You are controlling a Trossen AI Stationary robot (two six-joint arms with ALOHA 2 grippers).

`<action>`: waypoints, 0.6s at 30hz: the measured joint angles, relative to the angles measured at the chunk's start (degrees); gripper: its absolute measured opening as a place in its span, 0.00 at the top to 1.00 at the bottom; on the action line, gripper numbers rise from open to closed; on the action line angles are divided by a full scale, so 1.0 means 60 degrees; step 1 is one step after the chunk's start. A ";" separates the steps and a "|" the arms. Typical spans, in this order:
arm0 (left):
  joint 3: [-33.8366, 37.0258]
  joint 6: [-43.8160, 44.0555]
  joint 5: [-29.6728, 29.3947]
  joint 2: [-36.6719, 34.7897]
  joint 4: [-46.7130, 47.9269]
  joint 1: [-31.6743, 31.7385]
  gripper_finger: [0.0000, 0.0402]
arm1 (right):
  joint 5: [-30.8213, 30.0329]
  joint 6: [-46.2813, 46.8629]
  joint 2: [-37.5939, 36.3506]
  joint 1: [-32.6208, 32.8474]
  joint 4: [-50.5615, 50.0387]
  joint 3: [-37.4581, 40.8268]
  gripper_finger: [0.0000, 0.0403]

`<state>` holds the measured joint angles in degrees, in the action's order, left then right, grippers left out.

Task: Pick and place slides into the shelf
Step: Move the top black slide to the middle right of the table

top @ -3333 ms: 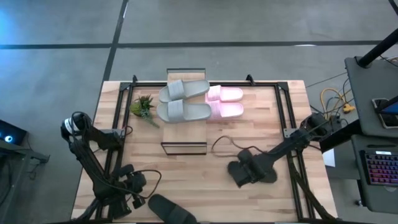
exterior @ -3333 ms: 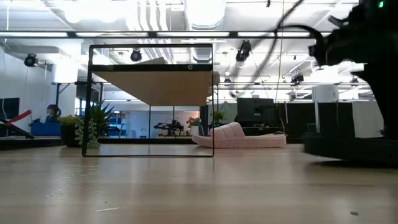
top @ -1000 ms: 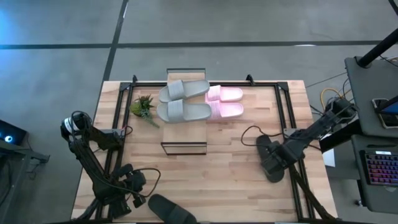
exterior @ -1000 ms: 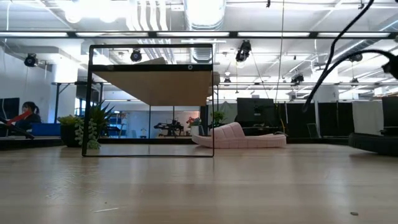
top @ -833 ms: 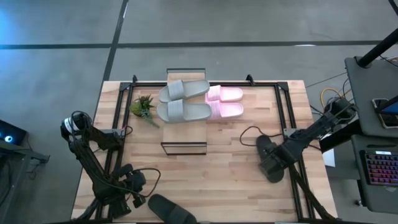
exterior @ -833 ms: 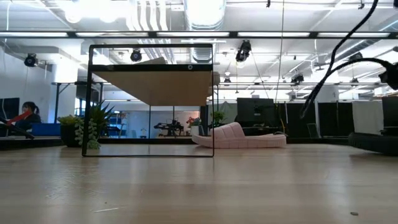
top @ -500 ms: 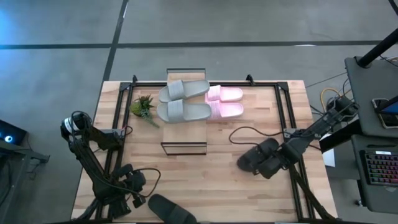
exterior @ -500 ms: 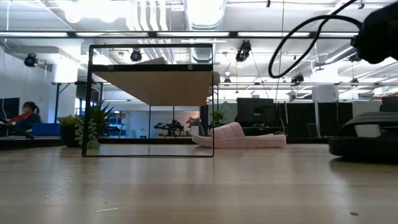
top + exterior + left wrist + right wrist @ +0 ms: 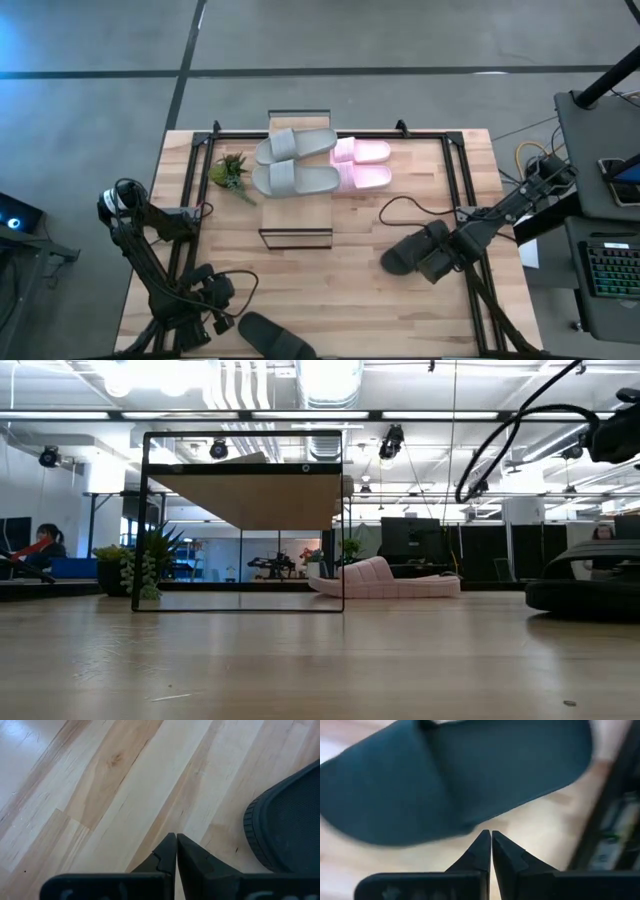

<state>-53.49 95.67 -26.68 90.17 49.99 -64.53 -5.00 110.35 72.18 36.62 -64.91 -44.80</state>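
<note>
Two grey slides [image 9: 297, 145] [image 9: 295, 180] lie on the shelf's [image 9: 296, 214] plank top. Two pink slides [image 9: 362, 165] rest on the table to its right. One black slide [image 9: 403, 255] lies sole-down at the table's right, lengthwise left to right. My right gripper [image 9: 437, 262] [image 9: 487, 836] is shut and points down at that slide's long edge. A second black slide [image 9: 275, 337] [image 9: 290, 820] lies at the near edge. My left gripper [image 9: 222, 318] [image 9: 176, 837] is shut beside it, over bare wood. My right gripper's shut fingertips [image 9: 481, 842] stand at the long side edge [image 9: 470, 822] of the black slide, coming from above and pointing down. Nothing is between the fingers. Whether the tips touch that edge I cannot tell. The slide lies flat on the table.
A small green plant [image 9: 230, 172] stands left of the shelf. A black metal frame [image 9: 455, 175] runs along the table's far and side edges. A loose cable [image 9: 400, 208] loops over the table by the right arm. Bare wood lies between the shelf and the near edge.
The black slide at the right has turned about on the table, from lying near-to-far to lying left-to-right, one end now toward the table's middle. My right gripper has tipped and rolled at the wrist above it, staying shut. The left arm kept still.
</note>
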 joint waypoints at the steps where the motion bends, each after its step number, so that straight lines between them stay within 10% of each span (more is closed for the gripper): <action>1: 0.0002 0.0002 0.0000 0.0000 -0.0004 0.0004 1.00 | -0.0007 0.0074 0.0000 -0.0012 -0.0245 0.0003 0.98; 18: 0.0000 -0.0001 0.0012 0.0000 0.0000 0.0000 1.00 | -0.0430 -0.0830 0.0062 -0.0393 0.1658 0.0871 0.98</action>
<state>-53.49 95.67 -26.60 90.17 49.99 -64.53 -7.58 105.37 72.55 34.26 -54.97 -39.57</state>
